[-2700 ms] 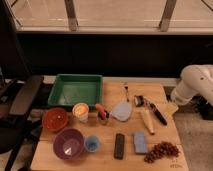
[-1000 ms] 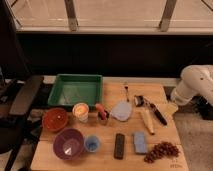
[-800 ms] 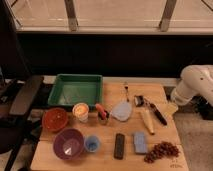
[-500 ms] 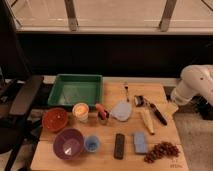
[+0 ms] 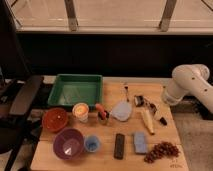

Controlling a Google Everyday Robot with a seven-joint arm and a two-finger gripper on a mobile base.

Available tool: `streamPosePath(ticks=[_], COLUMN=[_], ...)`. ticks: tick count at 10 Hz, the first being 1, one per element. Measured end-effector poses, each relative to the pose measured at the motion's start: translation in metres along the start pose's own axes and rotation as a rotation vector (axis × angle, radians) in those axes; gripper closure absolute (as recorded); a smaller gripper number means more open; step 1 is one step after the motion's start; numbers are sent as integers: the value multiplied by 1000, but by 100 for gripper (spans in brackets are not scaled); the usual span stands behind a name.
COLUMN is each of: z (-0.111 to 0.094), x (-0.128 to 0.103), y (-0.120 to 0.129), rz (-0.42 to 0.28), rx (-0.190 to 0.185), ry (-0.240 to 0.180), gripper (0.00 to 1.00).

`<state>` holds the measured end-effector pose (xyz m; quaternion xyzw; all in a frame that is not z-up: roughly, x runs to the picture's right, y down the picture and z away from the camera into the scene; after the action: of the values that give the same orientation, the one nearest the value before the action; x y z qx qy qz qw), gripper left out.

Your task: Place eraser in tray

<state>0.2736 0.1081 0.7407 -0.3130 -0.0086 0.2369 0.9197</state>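
Note:
The eraser (image 5: pixel 119 146), a small flat black block, lies on the wooden table (image 5: pixel 165 127) near its front edge, just left of a light blue block (image 5: pixel 140 142). The green tray (image 5: pixel 76 90) sits at the table's back left and looks empty. My white arm (image 5: pixel 189 84) shows, folded at the right edge beside the table. My gripper is in view. The arm is well to the right of the eraser and far from the tray.
A red bowl (image 5: pixel 55 119), a purple bowl (image 5: pixel 68 143), a small blue cup (image 5: pixel 91 144) and a white cup (image 5: pixel 80 111) stand at the front left. A pale lid (image 5: pixel 121 111), utensils (image 5: pixel 147 112) and a grape bunch (image 5: pixel 161 151) lie to the right. A dark chair (image 5: pixel 22 100) stands at the left.

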Motion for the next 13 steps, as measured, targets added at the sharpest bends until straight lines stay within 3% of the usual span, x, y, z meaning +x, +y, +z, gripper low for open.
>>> streamPosePath(ticks=[1,2,4,5,7,9,13], z=[3,7,10,12,17,19,20], x=[-16,-35,-45,-50,-53,-53,-55], y=[13,39,68,93,136,157,157], rz=[-63,-216,-410,-548,-725,-809,-827], rx=[-10,-26,-47,-70,-111,-129,-131], ry=[-8,-30,-60,-88,-126,-144,-144], gripper=[22,22,22,22,22,22,22])
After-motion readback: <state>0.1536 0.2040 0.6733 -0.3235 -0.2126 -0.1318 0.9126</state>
